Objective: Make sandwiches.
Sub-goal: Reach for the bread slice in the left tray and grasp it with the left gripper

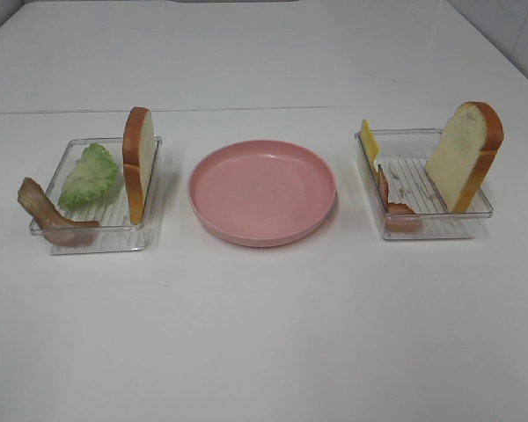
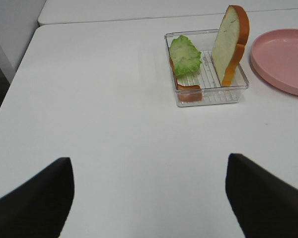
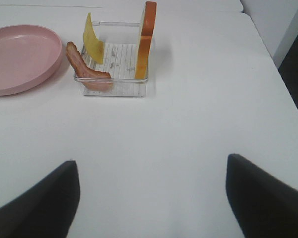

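Note:
The sandwich parts lie apart in two clear trays. In the left tray a bread slice stands on edge beside a green lettuce leaf and a bacon strip. The right tray holds a leaning bread slice, a yellow cheese slice and bacon. My left gripper is open and empty, well short of the lettuce and bread. My right gripper is open and empty, short of the cheese and bread. Neither gripper shows in the high view.
A round pink plate sits between the trays with nothing on it. It also shows at the edge of each wrist view, as the plate and the plate. White tabletop surrounds everything, and the table's side edges show in both wrist views.

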